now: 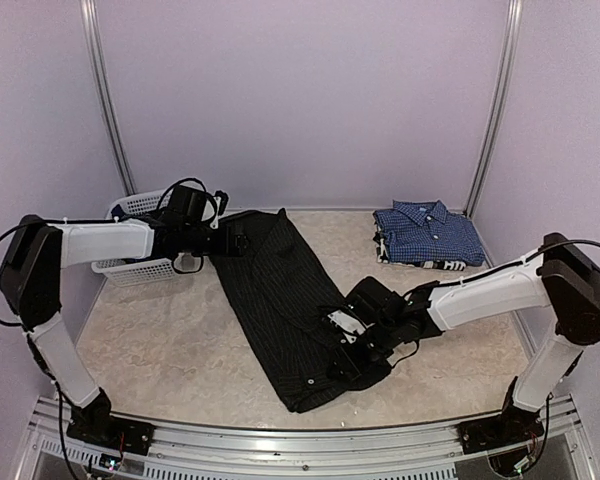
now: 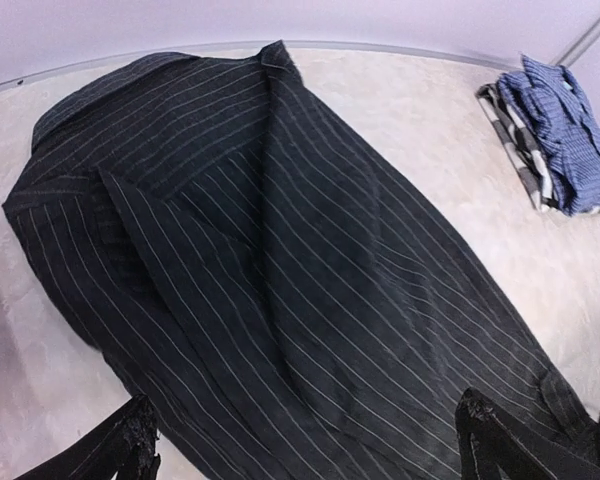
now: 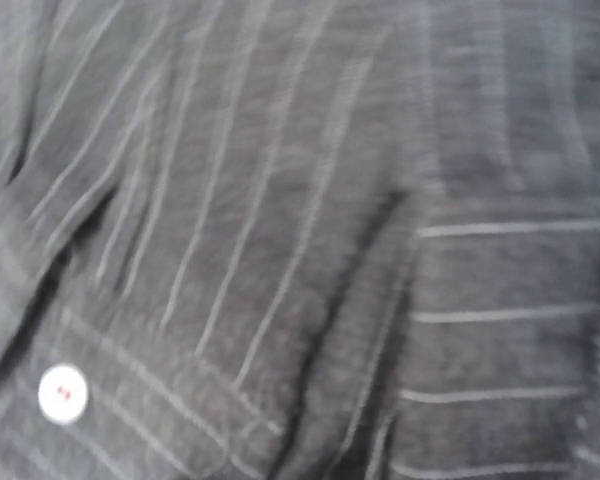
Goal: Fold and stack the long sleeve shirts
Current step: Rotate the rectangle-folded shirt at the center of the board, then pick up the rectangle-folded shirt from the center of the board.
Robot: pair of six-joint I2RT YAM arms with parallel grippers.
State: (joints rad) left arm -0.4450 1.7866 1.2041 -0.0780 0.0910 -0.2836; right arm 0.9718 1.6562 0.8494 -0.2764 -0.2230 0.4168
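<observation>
**Black pinstriped shirt lies slantwise across the table, one gripper at each end**

Nearest the arm bases, the black pinstriped shirt [image 1: 280,300] ends in a bunched, rumpled edge close to the front of the table [image 1: 160,340]. Small pale buttons show there. The cloth is dark charcoal with thin pale stripes running lengthwise, and it lies as one long, narrow band with its sides folded in over the middle.

The right gripper [image 1: 348,345] is down on this near part of the shirt, at its right-hand edge. Its wrist camera sees only blurred striped cloth, creased, with one white button [image 3: 62,392] at the lower left. No finger shows in that view, so I cannot tell whether these jaws are apart or closed, or whether they hold the cloth.

From there the shirt runs back and to the left. In the left wrist view a long fold lies along its middle, with a flap overlapping it.

The left gripper [image 1: 238,242] sits at the far left end of the shirt. Its jaws stand wide apart and hold nothing. The two black fingertips [image 2: 135,445] show at the bottom of the wrist view, with the cloth lying between and beyond them.

Behind the left arm stands a white lattice basket [image 1: 130,205]. At the far right, well apart from the black shirt, a blue checked shirt [image 1: 428,232] lies folded, collar up, on another cloth with bold black-and-white checks.
</observation>
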